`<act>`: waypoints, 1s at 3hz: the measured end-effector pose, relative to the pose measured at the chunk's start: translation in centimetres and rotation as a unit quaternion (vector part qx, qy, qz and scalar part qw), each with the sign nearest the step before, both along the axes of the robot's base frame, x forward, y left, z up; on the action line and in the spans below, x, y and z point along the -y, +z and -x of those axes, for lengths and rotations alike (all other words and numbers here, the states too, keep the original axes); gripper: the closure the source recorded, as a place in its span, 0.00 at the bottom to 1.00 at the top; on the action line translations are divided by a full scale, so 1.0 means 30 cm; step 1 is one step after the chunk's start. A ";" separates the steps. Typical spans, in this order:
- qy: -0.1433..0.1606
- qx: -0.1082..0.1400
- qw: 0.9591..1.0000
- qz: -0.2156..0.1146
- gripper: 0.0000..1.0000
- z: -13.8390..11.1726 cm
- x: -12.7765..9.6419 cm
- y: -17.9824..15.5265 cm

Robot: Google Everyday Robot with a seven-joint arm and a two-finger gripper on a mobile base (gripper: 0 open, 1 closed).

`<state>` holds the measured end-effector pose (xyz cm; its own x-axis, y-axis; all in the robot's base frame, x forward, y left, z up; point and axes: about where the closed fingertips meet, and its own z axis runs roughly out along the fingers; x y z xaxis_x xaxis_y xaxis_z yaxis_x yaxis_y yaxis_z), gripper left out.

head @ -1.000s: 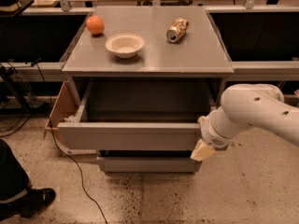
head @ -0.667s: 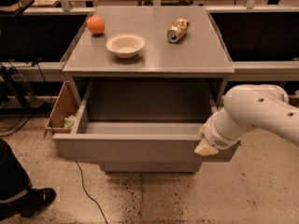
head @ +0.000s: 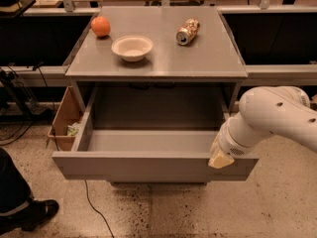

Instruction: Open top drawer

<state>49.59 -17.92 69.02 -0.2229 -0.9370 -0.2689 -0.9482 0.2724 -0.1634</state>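
The top drawer (head: 143,166) is a wide grey drawer with a flat front panel. It stands pulled far out from under the grey table top (head: 198,58), and its inside shows empty. My gripper (head: 220,157) sits at the right end of the drawer's front edge, on the end of the white arm (head: 277,115) that comes in from the right. Only a cream-coloured tip of it shows against the panel's top rim.
An orange (head: 100,26), a white bowl (head: 132,47) and a lying can (head: 187,31) are on the table top. A cardboard box (head: 64,114) stands left of the drawer. A person's shoe (head: 29,214) is at the lower left, and a cable (head: 94,207) runs on the floor.
The drawer has slid further out toward the camera, and the lower drawer front is now hidden behind it. My gripper hardly moved.
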 end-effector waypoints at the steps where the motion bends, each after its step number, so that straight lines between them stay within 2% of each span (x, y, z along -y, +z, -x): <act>1: 0.000 0.000 1.000 0.000 1.00 0.000 0.000 0.000; 2: 0.000 0.002 1.000 0.003 1.00 -0.009 0.003 0.016; 3: 0.000 0.006 1.000 0.006 0.77 -0.028 0.007 0.049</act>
<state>50.42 -18.14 70.49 -0.2189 -0.9406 -0.2594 -0.9463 0.2694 -0.1784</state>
